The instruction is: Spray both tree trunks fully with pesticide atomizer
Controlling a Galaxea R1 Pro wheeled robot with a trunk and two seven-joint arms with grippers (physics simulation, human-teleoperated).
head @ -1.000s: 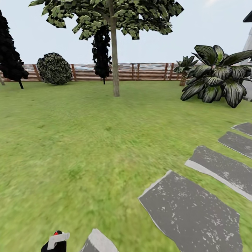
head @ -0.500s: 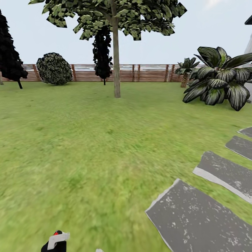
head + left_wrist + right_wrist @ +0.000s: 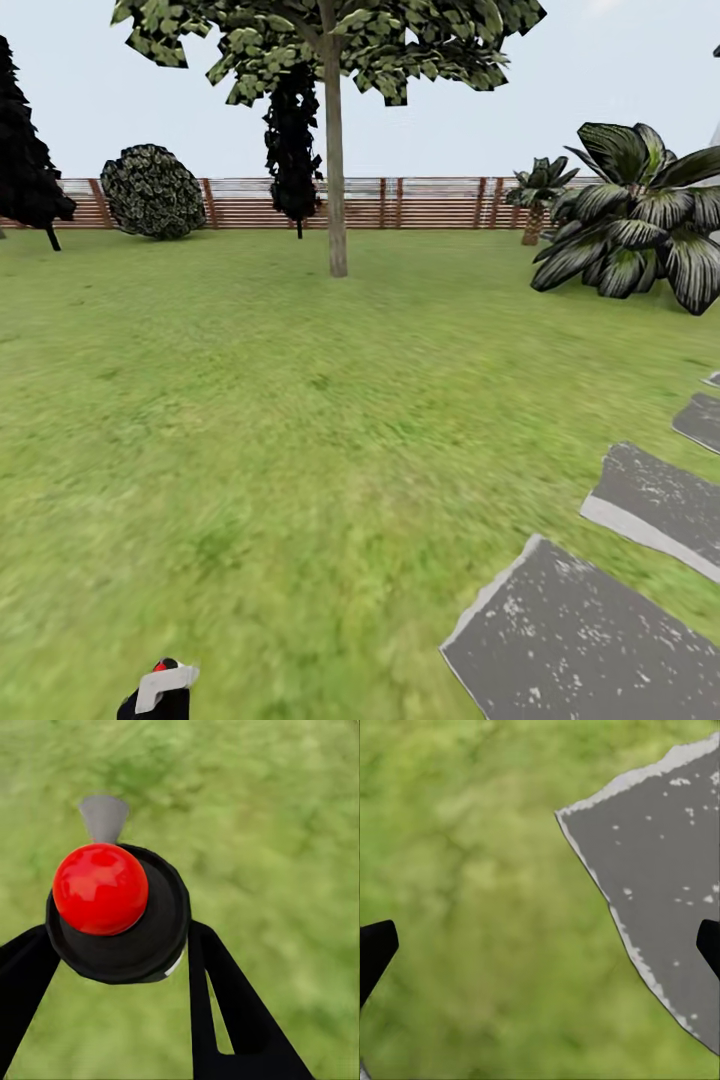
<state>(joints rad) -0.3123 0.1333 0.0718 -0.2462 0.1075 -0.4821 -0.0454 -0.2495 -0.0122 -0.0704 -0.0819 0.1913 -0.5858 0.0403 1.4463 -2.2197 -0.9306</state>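
Observation:
A tree (image 3: 330,40) with a dark blocky crown stands ahead on the lawn, well short of the fence. Its tree trunk (image 3: 336,180) is a slim, pale, straight column, still far off. The pesticide atomizer (image 3: 160,690) shows at the bottom left of the head view: a black body, a red cap and a grey nozzle. In the left wrist view the atomizer (image 3: 112,900) sits between the two black fingers of my left gripper (image 3: 120,937), which is shut on it. My right gripper (image 3: 544,945) hangs open over grass and the edge of a stone, holding nothing.
Grey stepping stones (image 3: 590,640) run along the right side of the lawn. A big broad-leaved plant (image 3: 640,225) stands at the right. Near-black conifers (image 3: 292,150) (image 3: 25,150), a round shrub (image 3: 152,192) and a brown slat fence (image 3: 430,205) line the back.
The whole view has shifted: the stepping stones slide right and out of the bottom edge, and the tree sits slightly further right. The atomizer keeps its place in my left gripper.

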